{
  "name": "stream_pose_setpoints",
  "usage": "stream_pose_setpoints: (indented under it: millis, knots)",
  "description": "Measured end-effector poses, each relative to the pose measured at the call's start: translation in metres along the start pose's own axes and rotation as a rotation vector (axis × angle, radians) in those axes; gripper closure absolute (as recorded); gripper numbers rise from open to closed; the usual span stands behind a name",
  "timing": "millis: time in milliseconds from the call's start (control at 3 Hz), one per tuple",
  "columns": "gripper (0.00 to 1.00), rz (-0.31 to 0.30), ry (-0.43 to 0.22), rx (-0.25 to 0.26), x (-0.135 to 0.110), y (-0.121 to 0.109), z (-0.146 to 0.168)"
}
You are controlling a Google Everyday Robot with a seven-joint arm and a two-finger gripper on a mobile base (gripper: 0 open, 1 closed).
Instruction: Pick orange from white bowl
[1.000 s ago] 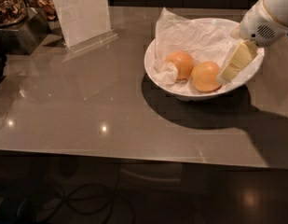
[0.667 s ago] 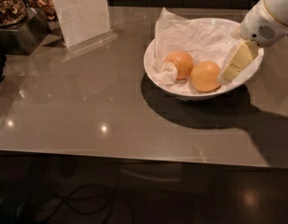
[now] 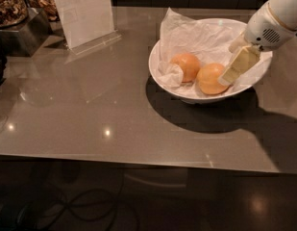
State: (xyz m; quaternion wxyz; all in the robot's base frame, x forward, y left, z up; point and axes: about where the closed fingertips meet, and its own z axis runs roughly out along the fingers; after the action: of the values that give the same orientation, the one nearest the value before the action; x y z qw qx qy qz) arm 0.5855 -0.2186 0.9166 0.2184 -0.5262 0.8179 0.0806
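Little changed from a moment ago: cream-coloured two-finger gripper [image 3: 229,76] in almost the same spot, both fruits unmoved. Reaches down on a rounded white robot arm [image 3: 278,13] from the upper right into the right side of a wide, shallow, glossy white bowl [image 3: 155,73]. Tip right against the right flank of a round, smooth golden orange [image 3: 210,78]. Open; cannot tell whether actually touching.

Golden orange resting inside the bowl, right of centre, on crumpled white paper [image 3: 201,35] that rises above the far-left rim. Just beside it on the left, touching or nearly so, a redder peach-tinted orange [image 3: 186,66].

Bowl standing right of centre on a glossy grey-brown tabletop [image 3: 90,119], casting a broad dark shadow toward the near edge. Small bright ceiling-light reflections on the surface at left.

At the far left, a clear acrylic sign stand [image 3: 83,13] holding a white printed sheet, upright, well apart from the bowl. Beyond it, in the corner, a metal tray [image 3: 18,35] of brown items, too unclear to name. Dim room; below the table edge, dark floor with a looping black cable [image 3: 90,211].
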Motion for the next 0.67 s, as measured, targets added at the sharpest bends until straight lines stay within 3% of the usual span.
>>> stream_pose_setpoints:
  millis: [333,667]
  knots:
    - [0.11,0.012,-0.009,-0.046,-0.002,0.000,0.017]
    - [0.16,0.017,-0.010,-0.096,-0.002,0.002,0.034]
